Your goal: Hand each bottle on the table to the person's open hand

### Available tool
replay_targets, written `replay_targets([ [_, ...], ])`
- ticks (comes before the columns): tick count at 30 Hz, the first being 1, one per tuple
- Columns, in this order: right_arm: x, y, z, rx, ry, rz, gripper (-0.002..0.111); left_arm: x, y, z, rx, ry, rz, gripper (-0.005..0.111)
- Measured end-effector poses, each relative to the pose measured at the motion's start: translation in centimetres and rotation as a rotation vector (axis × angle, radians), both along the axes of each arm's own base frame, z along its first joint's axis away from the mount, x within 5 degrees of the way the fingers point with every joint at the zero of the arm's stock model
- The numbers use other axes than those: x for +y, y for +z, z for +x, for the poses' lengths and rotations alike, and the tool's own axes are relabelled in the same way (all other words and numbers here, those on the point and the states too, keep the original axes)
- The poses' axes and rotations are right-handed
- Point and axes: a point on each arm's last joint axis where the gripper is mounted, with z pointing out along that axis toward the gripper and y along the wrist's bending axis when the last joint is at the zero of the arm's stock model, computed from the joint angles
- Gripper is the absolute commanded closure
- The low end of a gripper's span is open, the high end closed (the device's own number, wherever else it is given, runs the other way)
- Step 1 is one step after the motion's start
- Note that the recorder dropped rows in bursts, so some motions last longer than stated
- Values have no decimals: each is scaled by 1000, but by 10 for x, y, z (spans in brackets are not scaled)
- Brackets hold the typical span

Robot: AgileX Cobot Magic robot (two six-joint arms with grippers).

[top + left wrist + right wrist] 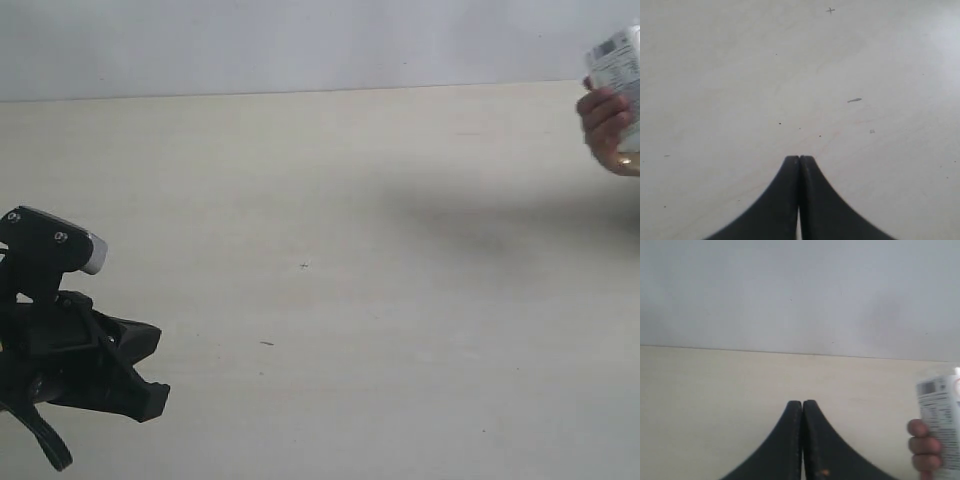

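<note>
1. At the right edge of the exterior view, one bottle (618, 60), clear with a white label in dark print, is gripped by the hand (605, 125) above the table (330, 300). The frame cuts both off. The pale beige top stretches open from its far edge at the grey wall (300, 40) to the near side, marked only by tiny dark specks. The black left arm (70, 360) sits at the lower left corner, well apart from the bottle.
2. In the left wrist view, the left pincer (800, 159) is pressed together, pinching nothing, over open tabletop.
3. In the right wrist view, the right pincer (802, 402) is likewise pressed together and holds nothing. It faces the table's far edge and the wall. The bottle, with a barcode on its label, stands upright in the hand's fingers, off to one side of the pincer and apart from it.
</note>
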Motion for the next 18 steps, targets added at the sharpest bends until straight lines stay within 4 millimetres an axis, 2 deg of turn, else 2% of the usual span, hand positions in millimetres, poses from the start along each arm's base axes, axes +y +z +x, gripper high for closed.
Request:
replay_targets([
  [7, -6, 6, -27, -3, 13, 12, 108, 0, 0, 0, 0, 0, 0, 106],
  [18, -7, 11, -35, -23, 14, 17, 108, 0, 0, 0, 0, 0, 0, 106],
])
